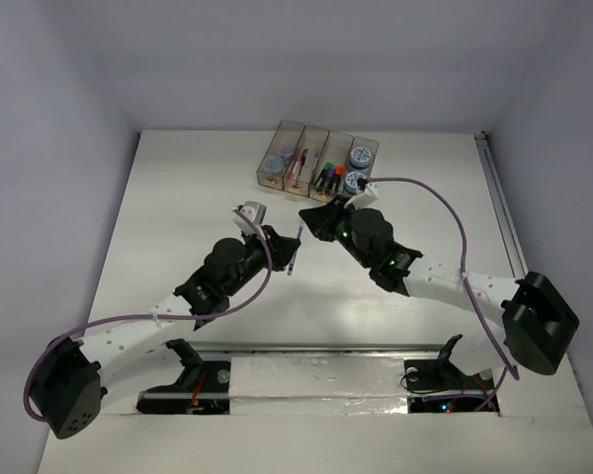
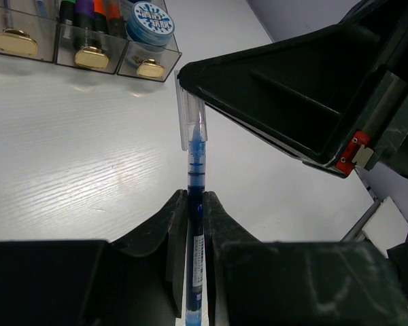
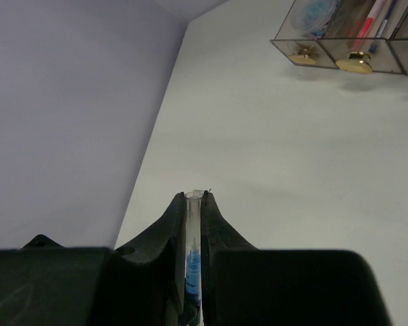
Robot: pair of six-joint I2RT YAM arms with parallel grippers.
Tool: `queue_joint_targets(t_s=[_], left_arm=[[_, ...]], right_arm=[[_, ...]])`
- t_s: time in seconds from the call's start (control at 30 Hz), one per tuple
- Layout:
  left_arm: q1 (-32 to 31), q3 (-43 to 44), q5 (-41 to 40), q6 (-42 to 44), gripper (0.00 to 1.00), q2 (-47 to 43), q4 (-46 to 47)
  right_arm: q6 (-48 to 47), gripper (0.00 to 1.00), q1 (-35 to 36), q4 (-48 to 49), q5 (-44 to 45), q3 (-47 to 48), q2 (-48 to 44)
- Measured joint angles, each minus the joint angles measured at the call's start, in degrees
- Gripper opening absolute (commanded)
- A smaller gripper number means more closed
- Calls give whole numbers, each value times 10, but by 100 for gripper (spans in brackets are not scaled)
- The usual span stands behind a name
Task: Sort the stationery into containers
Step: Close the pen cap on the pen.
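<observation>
Both grippers hold one thin blue pen (image 1: pixel 295 247) above the table's middle. In the left wrist view my left gripper (image 2: pixel 194 195) is shut on the pen's blue barrel (image 2: pixel 196 159). The pen's clear cap end (image 2: pixel 190 122) reaches forward to the tip of my right gripper (image 2: pixel 183 73). In the right wrist view my right gripper (image 3: pixel 194 195) is shut on that clear cap (image 3: pixel 194 204). The containers (image 1: pixel 289 124) stand at the back. They hold blue-grey rolls (image 1: pixel 360 158), highlighters (image 1: pixel 328 170) and pens (image 1: pixel 298 158).
From the left wrist the bins' tan end pieces (image 2: pixel 90 57) face me, with highlighters (image 2: pixel 88 13) and a roll (image 2: pixel 149 20) behind them. The right wrist view has the containers (image 3: pixel 326 47) at upper right and the left wall (image 3: pixel 68 122). A rail (image 1: pixel 499 197) runs along the table's right edge.
</observation>
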Motion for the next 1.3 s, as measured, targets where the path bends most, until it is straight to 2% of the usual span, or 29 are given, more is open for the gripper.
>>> queue_joint_targets(t_s=[0.47,0.87,1.3], left_arm=[[-10,0,-28,11,0,-2,0],[-25,0,-57,10,0,-1,1],[-26,0,-62,9,0,30,37]], right_arm=[[63,0,-35,-1,-84,-1,9],[96,0,-33,24,-63,-31,2],[95,0,-12,25,8,-39,-5]])
